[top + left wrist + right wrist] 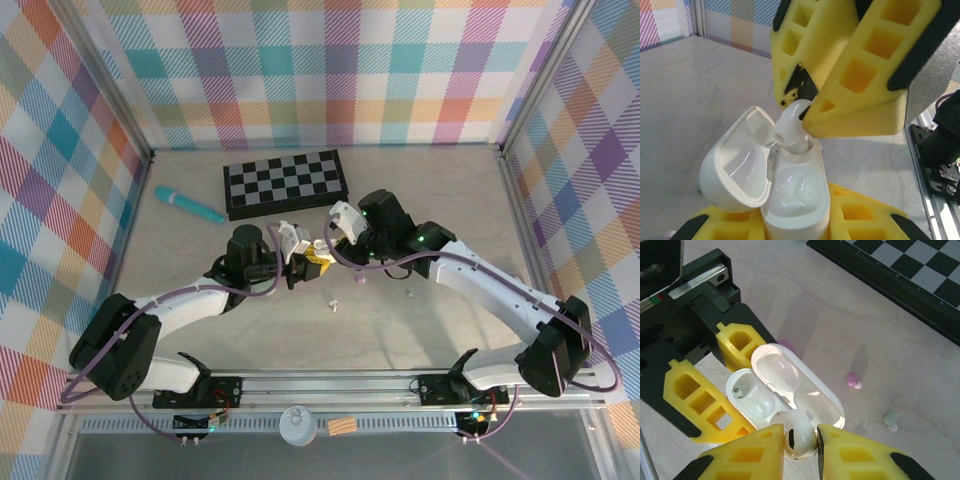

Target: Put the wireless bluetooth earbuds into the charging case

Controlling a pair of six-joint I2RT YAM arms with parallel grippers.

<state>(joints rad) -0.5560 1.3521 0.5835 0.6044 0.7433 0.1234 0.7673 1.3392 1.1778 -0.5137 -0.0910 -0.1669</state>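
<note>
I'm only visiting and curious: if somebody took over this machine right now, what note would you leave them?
Left claw: shut on the open charging case.
Right claw: shut on a white earbud, stem just entering one slot, not yet seated.
Loose on the table: pink earbud, pale green earbud, second white earbud.
Done: case open and gripped; one bud picked up and lined up.
Left: press that bud home and release it. The other slot looks empty and needs a bud.
</note>
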